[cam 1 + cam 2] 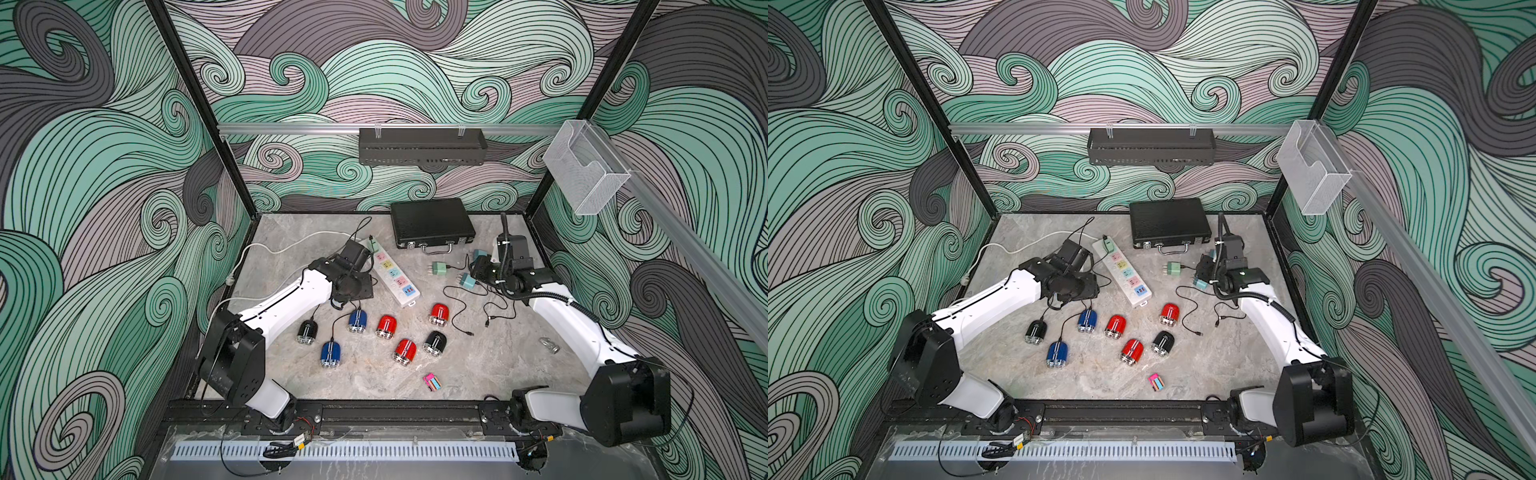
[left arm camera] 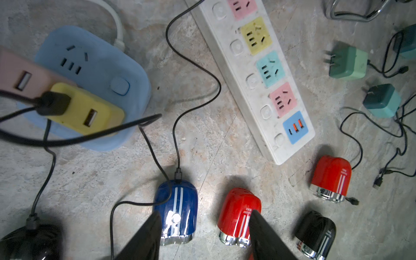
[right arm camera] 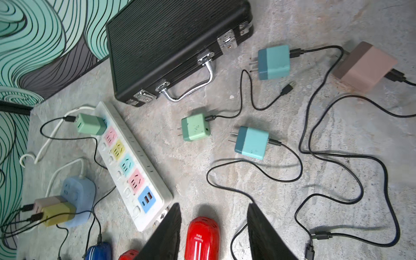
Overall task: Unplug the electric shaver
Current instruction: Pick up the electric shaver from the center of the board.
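The left end effector (image 2: 205,213) sits at the edge of its wrist view. Its two dark fingers (image 2: 144,236) stand moderately apart and hold nothing, with parts of two shavers visible between them. Under one fingertip lies the blue shaver (image 2: 180,202), and under the other a red shaver (image 2: 236,209). The blue shaver rests on the desk with a black cable (image 2: 177,144) plugged into its rear end. That cable curves away alongside the white power strip (image 2: 254,74). Further out, a blue power cube (image 2: 94,67) carries a yellow adapter (image 2: 90,110) and a pink adapter (image 2: 13,74), both with leads. A black shaver (image 2: 29,243), blurred, also has a lead attached.

The right end effector (image 3: 213,205) is likewise parted and empty, high above a second red shaver (image 3: 202,236). Beyond it a teal adapter (image 3: 252,143) and a loose green adapter (image 3: 195,127) lie unplugged. A plugged green adapter (image 3: 90,123) sits in the strip's far socket, and a black case (image 3: 171,45) lies near the back wall.

In a top view the blue shaver (image 1: 357,320) lies just below the left wrist, near the strip's near end.
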`<state>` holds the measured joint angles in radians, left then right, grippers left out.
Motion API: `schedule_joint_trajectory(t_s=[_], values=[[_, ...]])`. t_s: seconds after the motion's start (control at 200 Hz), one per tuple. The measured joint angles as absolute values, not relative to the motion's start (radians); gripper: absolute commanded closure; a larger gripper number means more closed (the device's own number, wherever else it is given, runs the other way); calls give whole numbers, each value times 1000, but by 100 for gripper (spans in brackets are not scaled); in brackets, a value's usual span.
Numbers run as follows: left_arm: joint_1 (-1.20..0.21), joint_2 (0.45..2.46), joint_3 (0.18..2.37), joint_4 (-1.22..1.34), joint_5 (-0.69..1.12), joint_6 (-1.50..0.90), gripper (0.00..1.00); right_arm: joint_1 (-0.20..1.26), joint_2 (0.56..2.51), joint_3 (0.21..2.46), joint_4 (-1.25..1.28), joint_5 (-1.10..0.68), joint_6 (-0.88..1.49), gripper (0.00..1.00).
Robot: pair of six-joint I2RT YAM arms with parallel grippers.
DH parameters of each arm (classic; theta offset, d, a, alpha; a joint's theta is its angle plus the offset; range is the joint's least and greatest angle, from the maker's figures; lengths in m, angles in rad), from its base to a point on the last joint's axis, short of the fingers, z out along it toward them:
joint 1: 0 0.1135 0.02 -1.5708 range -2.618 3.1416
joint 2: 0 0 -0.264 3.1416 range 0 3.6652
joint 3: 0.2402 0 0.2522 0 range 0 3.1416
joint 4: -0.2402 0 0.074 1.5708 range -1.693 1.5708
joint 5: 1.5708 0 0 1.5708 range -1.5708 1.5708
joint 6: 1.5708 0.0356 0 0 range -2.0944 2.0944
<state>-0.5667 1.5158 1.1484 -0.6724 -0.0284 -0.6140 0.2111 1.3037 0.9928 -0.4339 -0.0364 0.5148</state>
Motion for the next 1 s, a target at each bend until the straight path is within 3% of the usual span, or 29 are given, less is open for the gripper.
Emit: schedule_joint_trajectory(t_s=[0.475, 1.001], values=[[-635, 1499, 1042, -688, -80, -640, 37, 451, 1372, 1071, -476, 73, 472, 50], [-669, 1577, 996, -667, -105, -663, 39, 528, 1470, 1082, -475, 98, 471, 51]])
